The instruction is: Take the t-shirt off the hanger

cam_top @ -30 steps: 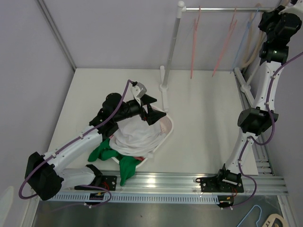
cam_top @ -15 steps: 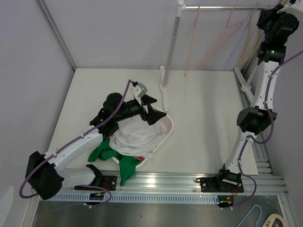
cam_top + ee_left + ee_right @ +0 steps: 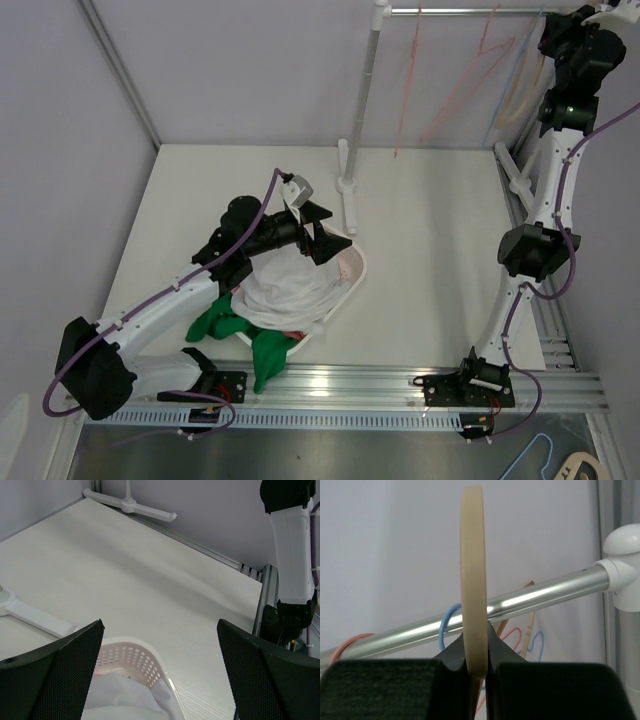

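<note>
A white t-shirt (image 3: 290, 288) lies heaped in a white perforated basket (image 3: 352, 270); the t-shirt (image 3: 120, 695) and the basket rim (image 3: 131, 655) also show in the left wrist view. My left gripper (image 3: 322, 240) is open and empty above the basket's far rim. My right gripper (image 3: 560, 22) is up at the metal rail (image 3: 460, 11), shut on a beige hanger (image 3: 473, 580) whose hook stands edge-on in front of the rail (image 3: 540, 596).
Pink hangers (image 3: 455, 80) and a blue one (image 3: 505, 80) hang on the rail. The rack's white post (image 3: 362, 100) and foot (image 3: 350, 205) stand behind the basket. A green garment (image 3: 240, 335) spills over the basket's near side.
My right gripper has stayed up at the rail with the beige hanger. The pink and blue hangers have swung to a slant. The left arm has barely moved.
</note>
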